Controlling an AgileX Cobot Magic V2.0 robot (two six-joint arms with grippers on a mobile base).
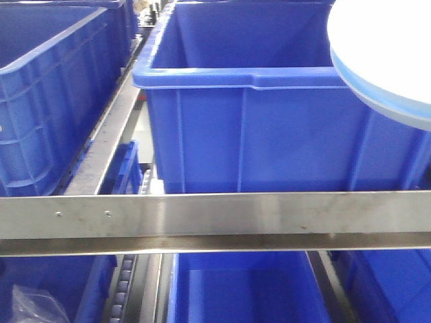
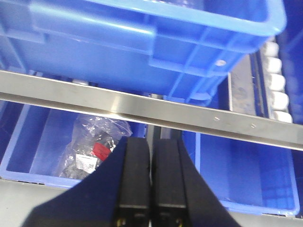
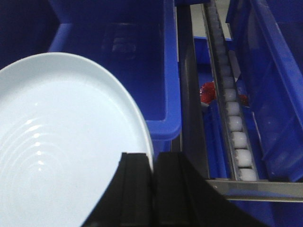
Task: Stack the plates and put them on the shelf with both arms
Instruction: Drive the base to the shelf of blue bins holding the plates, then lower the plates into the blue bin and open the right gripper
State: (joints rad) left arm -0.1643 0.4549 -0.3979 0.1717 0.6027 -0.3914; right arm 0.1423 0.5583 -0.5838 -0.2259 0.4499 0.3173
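Right gripper [image 3: 152, 189] fingers clamped the plate [image 3: 66, 146] rim; the dish spread left of them, above a blue bin [image 3: 142, 61]. Left gripper [image 2: 150, 179] fingers were pressed together, empty, steel rail [image 2: 151, 109] just beyond, bagged parts [image 2: 94, 146] left.

Left gripper [image 2: 150, 189]: jaws pressed together, nothing between them.
Right gripper [image 3: 152, 189]: jaws clamped on a thin rim.

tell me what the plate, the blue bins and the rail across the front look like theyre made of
Plate: likely glazed ceramic or melamine; pale bluish-white, glossy, with bright reflections. Blue bins: moulded plastic, going by the ribbed walls, rolled rims and uniform semi-gloss colour. Rail: brushed steel or similar metal; grey, streaky sheen, small rivets.
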